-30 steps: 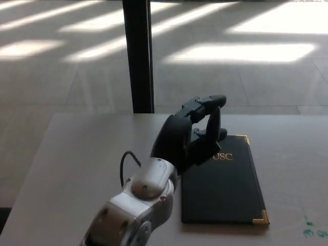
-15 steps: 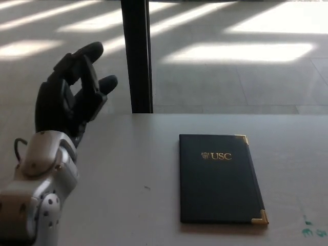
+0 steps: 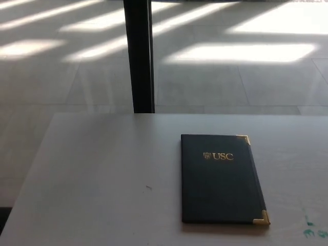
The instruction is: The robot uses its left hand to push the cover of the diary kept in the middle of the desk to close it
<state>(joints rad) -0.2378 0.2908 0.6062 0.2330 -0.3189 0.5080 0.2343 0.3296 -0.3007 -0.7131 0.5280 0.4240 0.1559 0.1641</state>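
Note:
A dark diary (image 3: 220, 179) lies shut and flat on the pale desk (image 3: 102, 174), right of the middle. Its cover carries gold "USC" lettering near the top and gold metal corners on its right side. No robot hand or arm shows in the head view.
A black post (image 3: 138, 56) stands just behind the desk's far edge. Sunlit floor tiles stretch beyond it. Small green marks (image 3: 311, 230) dot the desk at the lower right. A tiny dark speck (image 3: 148, 187) sits left of the diary.
The left hand, beside the diary a second ago, swung away to the left and has now left the picture. The diary stays shut in the same place.

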